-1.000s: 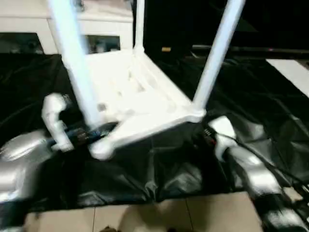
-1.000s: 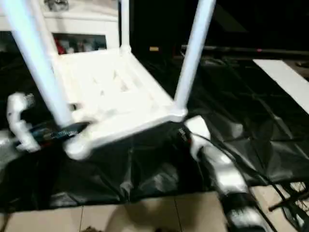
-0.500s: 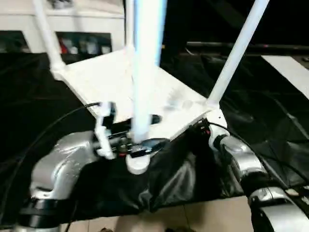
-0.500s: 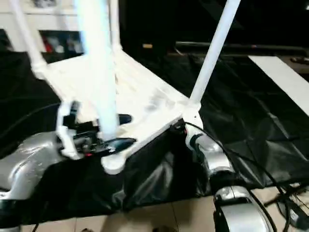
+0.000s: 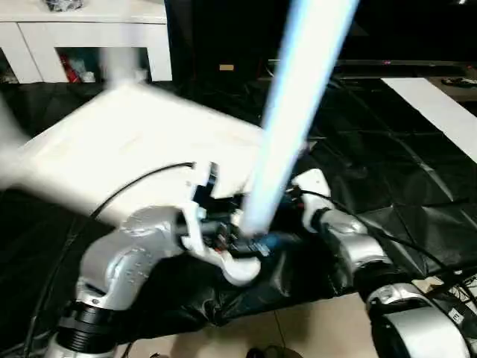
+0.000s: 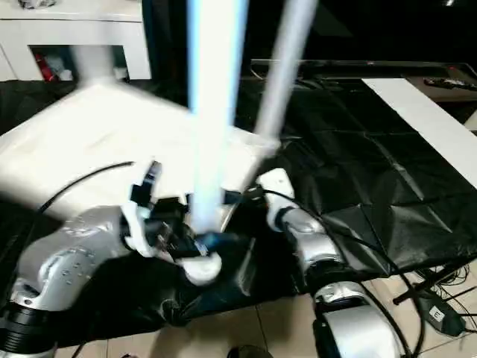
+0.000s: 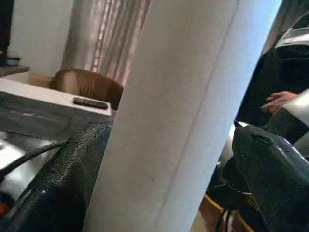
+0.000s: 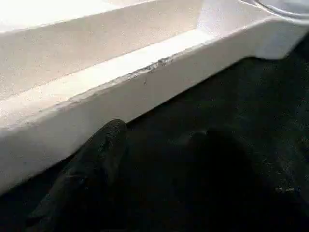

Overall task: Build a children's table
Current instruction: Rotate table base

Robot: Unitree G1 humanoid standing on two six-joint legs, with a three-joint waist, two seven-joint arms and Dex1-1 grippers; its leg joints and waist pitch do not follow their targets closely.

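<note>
The children's table (image 5: 141, 149) has swung left, its leg (image 5: 287, 127) between the wide left pincer (image 5: 250, 242) fingers.

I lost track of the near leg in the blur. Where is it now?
In the left eye view the near leg rises at picture centre from the table top's near corner, its base between the left claw's fingers.

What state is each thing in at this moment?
children's table: upside down, tilted, legs fitted and pointing up.
near leg: between the left gripper's fingers.
left gripper: fingers around the near leg.
right gripper: beside the tabletop's rim, holding nothing visible.
</note>
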